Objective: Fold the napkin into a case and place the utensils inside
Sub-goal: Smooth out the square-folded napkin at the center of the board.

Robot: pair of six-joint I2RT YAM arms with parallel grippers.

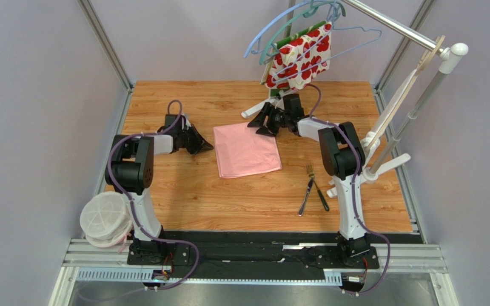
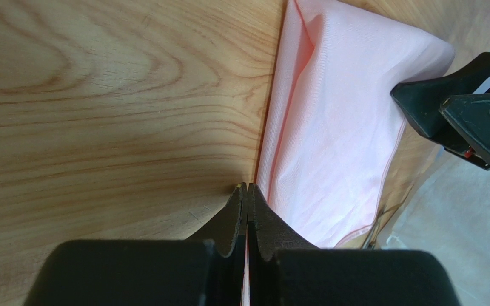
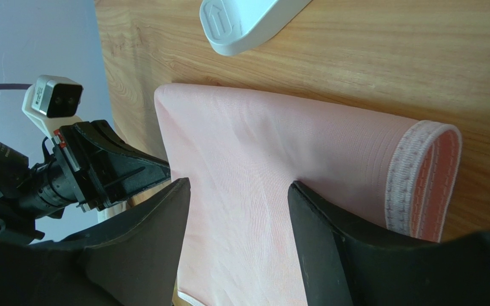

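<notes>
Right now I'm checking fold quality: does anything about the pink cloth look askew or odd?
The light-pink cloth napkin lies slightly skewed to the edges of the wooden table, and one corner near the right gripper is turned back, showing its stitched hem. Nothing looks spilled or damaged.

The left arm [image 1: 132, 172] rises from its base, bends at the elbow and reaches rightward, low over the table; the left gripper [image 1: 198, 141] points right, its fingers [image 2: 228, 217] pressed flat together with no gap at the tips; the right arm [image 1: 343, 159] stands upright, its forearm stretching forward and left; the right gripper [image 1: 263, 124] angles down and leftward, its two fingers [image 3: 330, 223] standing clearly apart; the grippers face each other from opposite sides, well apart.
</notes>
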